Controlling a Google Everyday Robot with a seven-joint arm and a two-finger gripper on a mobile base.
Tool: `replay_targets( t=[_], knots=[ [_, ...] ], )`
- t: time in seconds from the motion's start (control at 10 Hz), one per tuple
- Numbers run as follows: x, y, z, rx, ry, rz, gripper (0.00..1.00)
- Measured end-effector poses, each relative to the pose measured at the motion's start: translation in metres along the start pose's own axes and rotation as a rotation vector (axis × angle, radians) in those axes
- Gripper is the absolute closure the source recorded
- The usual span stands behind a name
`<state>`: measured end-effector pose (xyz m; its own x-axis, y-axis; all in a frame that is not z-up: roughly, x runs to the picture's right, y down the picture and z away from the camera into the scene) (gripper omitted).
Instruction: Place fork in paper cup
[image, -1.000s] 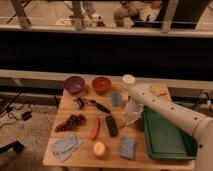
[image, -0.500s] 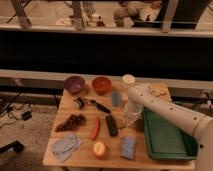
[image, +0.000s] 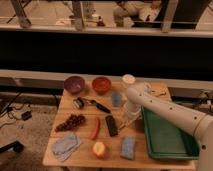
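Observation:
The white paper cup stands upright at the back of the wooden table, right of the orange bowl. My gripper points down at the tabletop just right of the black bar and in front of the blue-grey cup, a short way in front of the paper cup. It is shut and low over the table. The fork is hidden under the gripper, and I cannot tell whether it is held. My white arm reaches in from the right, over the green tray.
A green tray fills the right side. A purple bowl, an orange bowl, a dark metallic cup and a black-handled utensil stand behind. Grapes, red pepper, peach, blue sponge and cloth lie in front.
The gripper has closed at the same spot beside the black bar. The arm has barely shifted, and nothing else on the table has moved.

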<state>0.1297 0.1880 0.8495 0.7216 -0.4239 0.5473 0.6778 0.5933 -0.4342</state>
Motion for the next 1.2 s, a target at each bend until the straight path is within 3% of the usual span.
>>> replay_targets(
  t=[0.8, 1.2],
  knots=[
    [-0.004, -0.005, -0.023, 0.046, 0.038, -0.085, 1.00],
    [-0.007, -0.009, -0.050, 0.111, 0.052, -0.107, 1.00]
  ],
)
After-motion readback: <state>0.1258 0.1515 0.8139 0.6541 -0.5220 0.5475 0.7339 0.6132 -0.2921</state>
